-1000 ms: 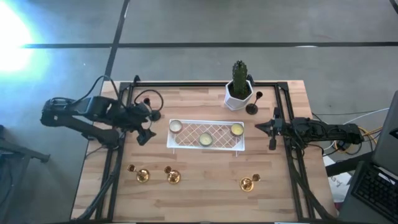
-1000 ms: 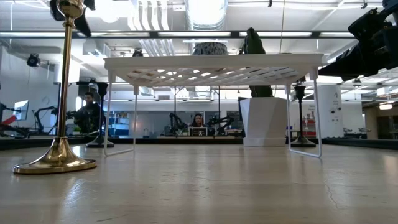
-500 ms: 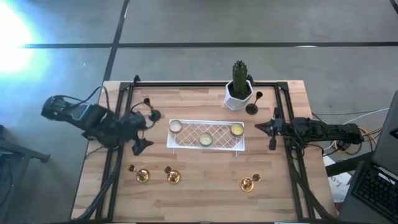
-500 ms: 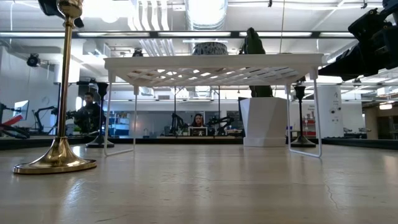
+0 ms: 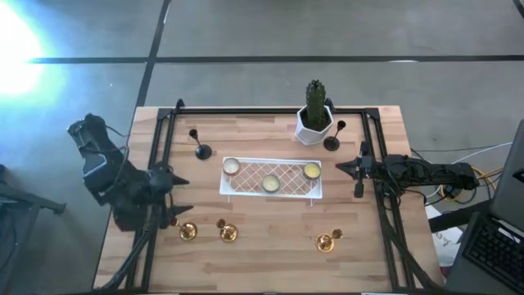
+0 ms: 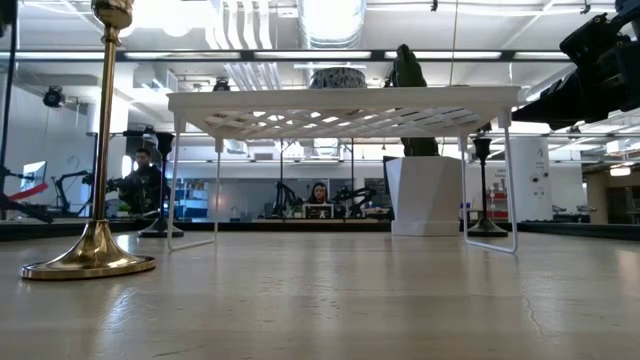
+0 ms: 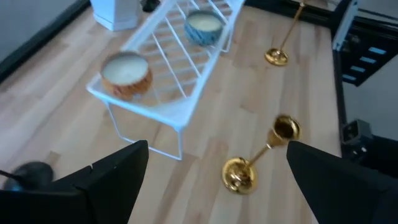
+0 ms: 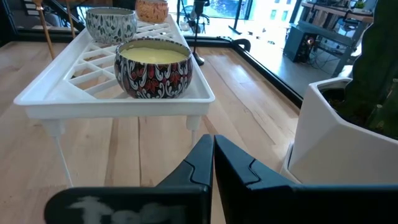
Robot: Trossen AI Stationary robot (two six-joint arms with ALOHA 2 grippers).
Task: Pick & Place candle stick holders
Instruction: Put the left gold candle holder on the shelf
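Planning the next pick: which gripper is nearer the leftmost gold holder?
Left. The left gripper hangs just beside that gold holder, fingers open; the right gripper waits across the table, beyond the rack.

Three gold candle stick holders (image 5: pixel 187 232) (image 5: pixel 228 233) (image 5: pixel 325 242), two black candle stick holders (image 5: pixel 201 150) (image 5: pixel 332 142), three candles in tins (image 5: pixel 232 166) (image 5: pixel 271 183) (image 5: pixel 312 170), one white wire rack (image 5: pixel 290 178), one potted cactus (image 5: pixel 314 113), two robot arms
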